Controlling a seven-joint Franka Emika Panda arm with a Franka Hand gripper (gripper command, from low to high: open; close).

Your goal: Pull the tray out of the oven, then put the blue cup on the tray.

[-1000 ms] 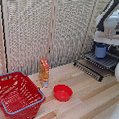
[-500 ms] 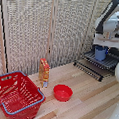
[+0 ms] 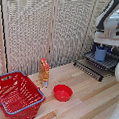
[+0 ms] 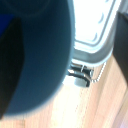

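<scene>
Cup over the pulled-out tray, release made.

Nearest, at the exterior view's left, sit a red basket [image 3: 16,96], an orange carton [image 3: 44,72] and a red bowl [image 3: 63,92], all well apart from the work. Farther right, the tray [image 3: 113,60] juts from the oven above its dropped door [image 3: 90,69]. The blue cup [image 3: 100,53] rests on the wires, under the gripper [image 3: 102,46]; it is no longer pinched, the jaws being part open. Advice: lift the gripper straight up.
</scene>
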